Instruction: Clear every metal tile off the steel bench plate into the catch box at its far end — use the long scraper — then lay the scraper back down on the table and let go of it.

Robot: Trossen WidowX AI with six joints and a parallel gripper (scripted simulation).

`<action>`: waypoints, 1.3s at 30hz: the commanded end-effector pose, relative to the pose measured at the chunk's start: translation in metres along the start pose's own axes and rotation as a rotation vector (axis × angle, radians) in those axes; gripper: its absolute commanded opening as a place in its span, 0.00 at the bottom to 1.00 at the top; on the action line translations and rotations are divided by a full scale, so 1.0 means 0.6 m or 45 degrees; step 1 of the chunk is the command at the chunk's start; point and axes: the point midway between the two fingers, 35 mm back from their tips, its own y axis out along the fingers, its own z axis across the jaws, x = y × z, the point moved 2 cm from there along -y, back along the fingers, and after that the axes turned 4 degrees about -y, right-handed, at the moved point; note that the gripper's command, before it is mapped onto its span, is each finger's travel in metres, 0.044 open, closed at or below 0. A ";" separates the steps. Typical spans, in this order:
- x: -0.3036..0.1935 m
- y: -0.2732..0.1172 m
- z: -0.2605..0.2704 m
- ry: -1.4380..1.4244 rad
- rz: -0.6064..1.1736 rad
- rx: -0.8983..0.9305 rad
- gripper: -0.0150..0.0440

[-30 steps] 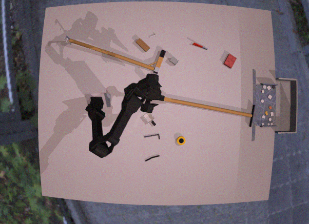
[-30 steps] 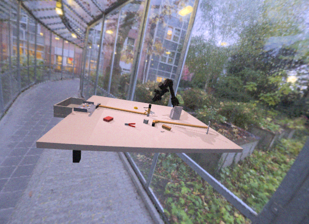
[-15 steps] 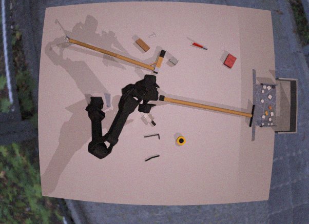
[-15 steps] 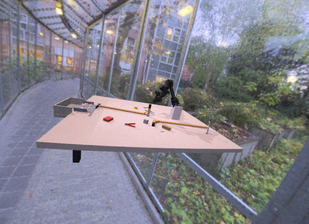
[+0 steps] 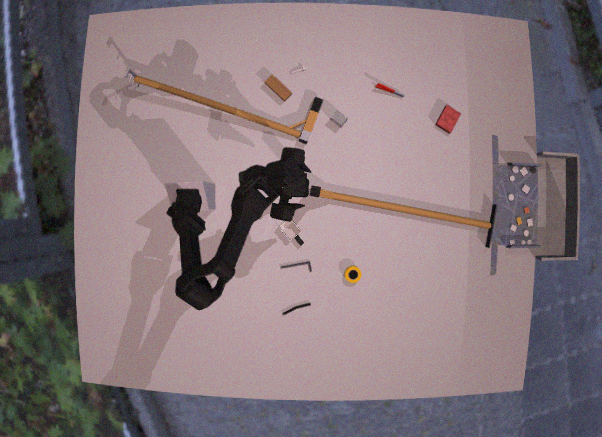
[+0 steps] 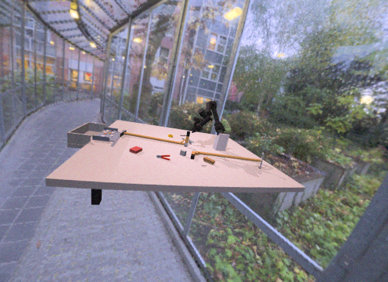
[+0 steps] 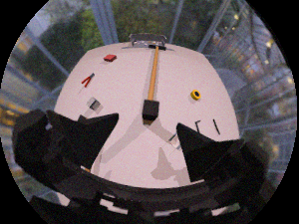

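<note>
The long scraper (image 5: 400,205) (image 6: 151,137) (image 7: 153,79) has a straight handle of orange-brown colour, like wood, with a dark, blocky grip at the near end and a wide, thin black blade across the other end. It lies on the table (image 5: 400,310) (image 6: 145,174) (image 7: 125,148), and its blade is at the near edge of the steel bench plate (image 5: 494,152) (image 6: 111,139). The metal tiles (image 5: 526,189) are spread on this plate; they are small, some round and some square, mostly whitish, with one orange and one yellow. Behind the plate is the grey-walled catch box (image 5: 571,205) (image 6: 82,141). The gripper (image 5: 306,187) (image 6: 193,131) (image 7: 149,120) is wide open and holds nothing. In the wrist view, the dark grip appears between the fingertips, but I believe it is somewhat beyond them, since the depth is hard to judge.
</note>
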 end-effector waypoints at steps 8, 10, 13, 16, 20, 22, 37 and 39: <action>-0.005 0.030 0.004 -0.012 0.017 0.008 1.00; -0.005 0.035 0.005 -0.012 0.018 0.009 1.00; -0.004 0.043 0.005 -0.011 0.019 0.010 1.00; -0.004 0.052 0.005 -0.011 0.019 0.010 1.00; -0.004 0.063 0.005 -0.011 0.019 0.010 1.00; -0.004 0.068 0.005 -0.011 0.019 0.010 1.00; -0.005 0.108 0.001 -0.013 0.012 0.004 1.00; -0.006 0.114 0.000 -0.013 0.010 0.002 1.00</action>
